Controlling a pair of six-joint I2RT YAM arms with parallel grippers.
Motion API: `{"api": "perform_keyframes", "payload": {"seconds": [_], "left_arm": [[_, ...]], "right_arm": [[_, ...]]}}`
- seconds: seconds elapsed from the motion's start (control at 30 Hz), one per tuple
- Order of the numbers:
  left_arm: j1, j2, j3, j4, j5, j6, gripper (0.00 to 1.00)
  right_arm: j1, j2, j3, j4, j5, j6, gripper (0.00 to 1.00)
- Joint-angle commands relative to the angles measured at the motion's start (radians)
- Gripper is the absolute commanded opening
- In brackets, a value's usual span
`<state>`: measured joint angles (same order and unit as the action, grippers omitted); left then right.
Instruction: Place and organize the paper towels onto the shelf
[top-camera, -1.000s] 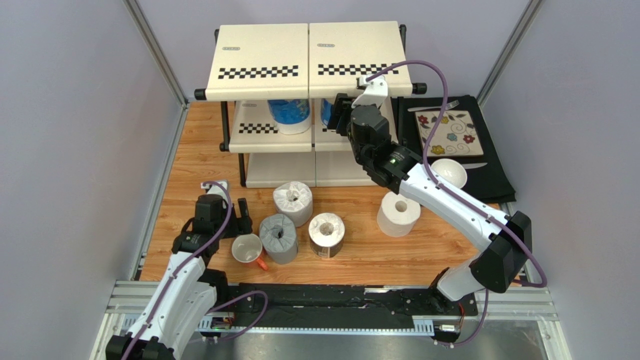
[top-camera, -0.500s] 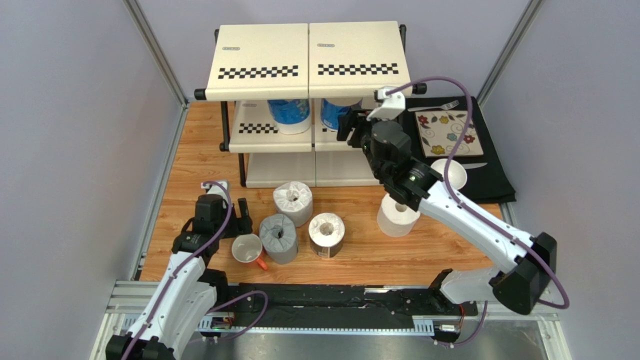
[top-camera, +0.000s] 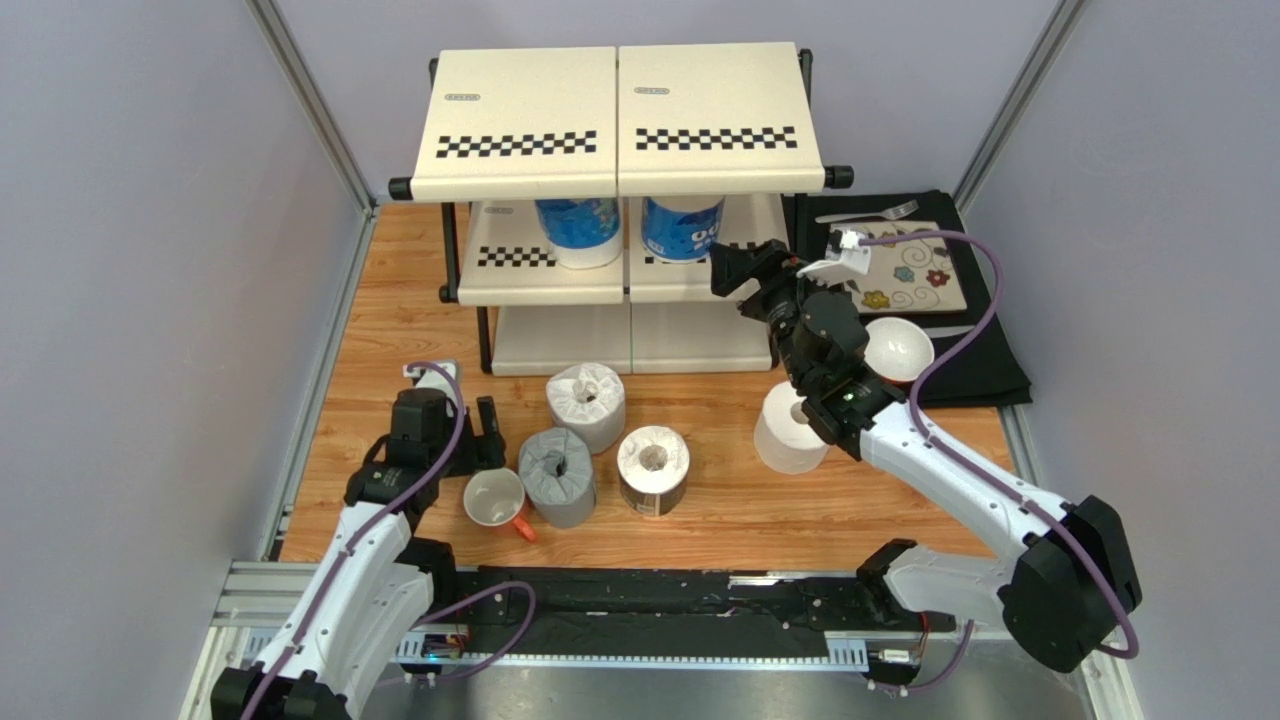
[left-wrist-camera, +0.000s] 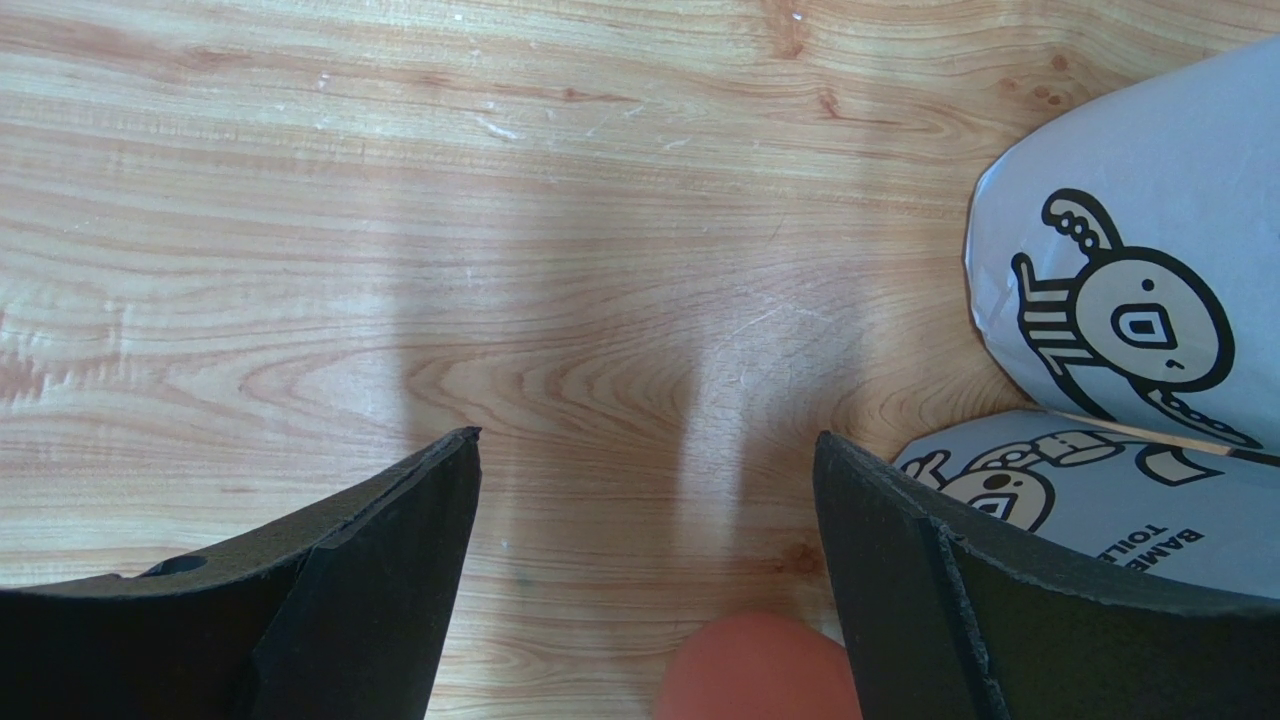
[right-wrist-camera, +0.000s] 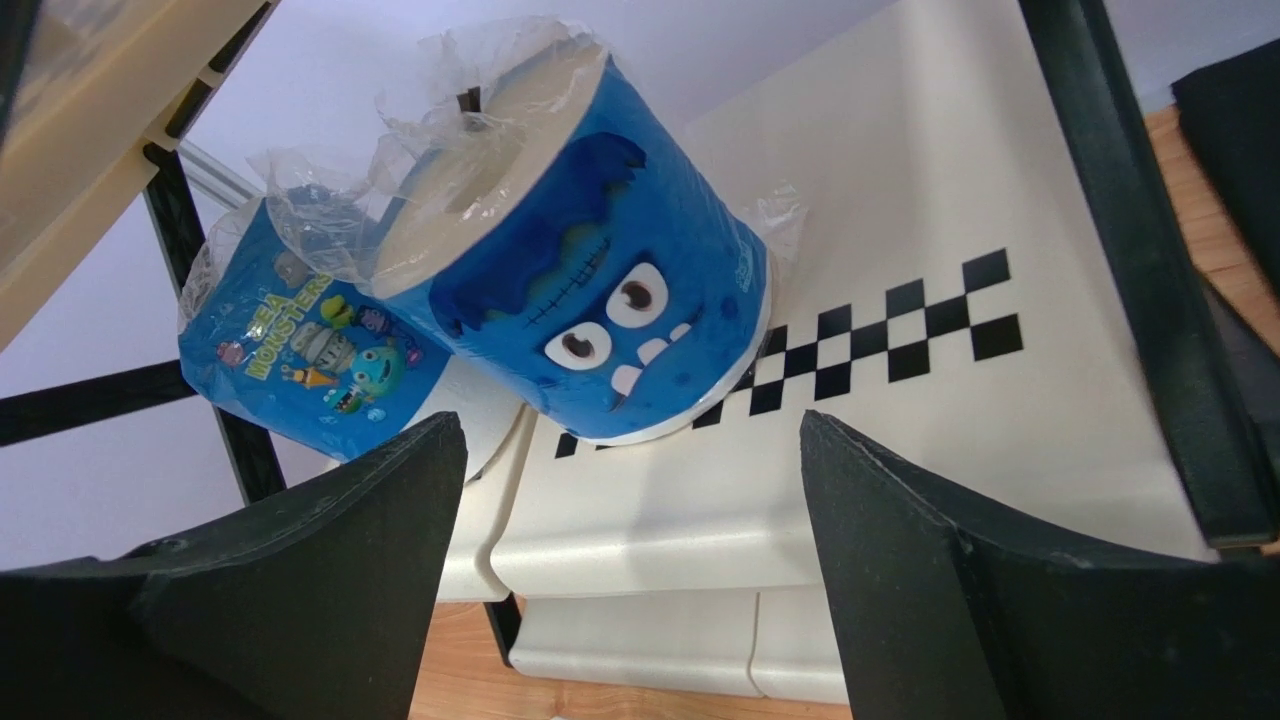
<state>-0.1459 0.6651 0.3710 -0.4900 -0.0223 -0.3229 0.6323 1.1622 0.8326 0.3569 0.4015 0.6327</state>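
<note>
Two blue-wrapped paper towels (top-camera: 579, 228) stand side by side on the shelf (top-camera: 616, 98), middle tier, near its front edge. Right gripper (right-wrist-camera: 631, 435) just off that edge, fingers spread, empty. On the table (top-camera: 406, 300): white roll (top-camera: 586, 402), grey roll (top-camera: 558, 473), dark-wrapped roll (top-camera: 654, 468) mid-surface; second white roll (top-camera: 789, 432) toward right edge. Left gripper (left-wrist-camera: 643, 450) near left edge, fingers released, empty.

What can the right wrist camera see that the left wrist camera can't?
Only the right wrist camera: a blue monster-face roll and a second blue roll beside it, both on the shelf, plus its checkered strip.
Only the left wrist camera: a grey wrapped roll with a cartoon drawing, at the right edge.
Both: that arm's own black fingers spread open with nothing between them, the right fingers and the left fingers.
</note>
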Motion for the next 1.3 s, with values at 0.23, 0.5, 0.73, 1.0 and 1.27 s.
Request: {"api": "perform_keyframes", "payload": {"seconds": [0.23,0.5,0.73,1.0,1.27], "left_arm": [[-0.011,0.001,-0.001,-0.01,0.013,0.022,0.9],[-0.014,0.005,-0.001,-0.01,0.015,0.022,0.9],[-0.017,0.007,-0.001,-0.012,0.013,0.022,0.9],[-0.018,0.01,0.0,-0.01,0.013,0.022,0.9],[-0.018,0.014,0.0,-0.012,0.015,0.024,0.9]], "right_arm": [[-0.013,0.088,-0.038,0.448,-0.073,0.062,0.86],[-0.031,0.175,-0.003,0.516,-0.012,0.076,0.86],[-0.049,0.275,0.051,0.597,0.019,0.062,0.85],[-0.063,0.329,0.099,0.631,0.023,0.074,0.85],[-0.079,0.415,0.177,0.637,0.022,0.11,0.85]]}}
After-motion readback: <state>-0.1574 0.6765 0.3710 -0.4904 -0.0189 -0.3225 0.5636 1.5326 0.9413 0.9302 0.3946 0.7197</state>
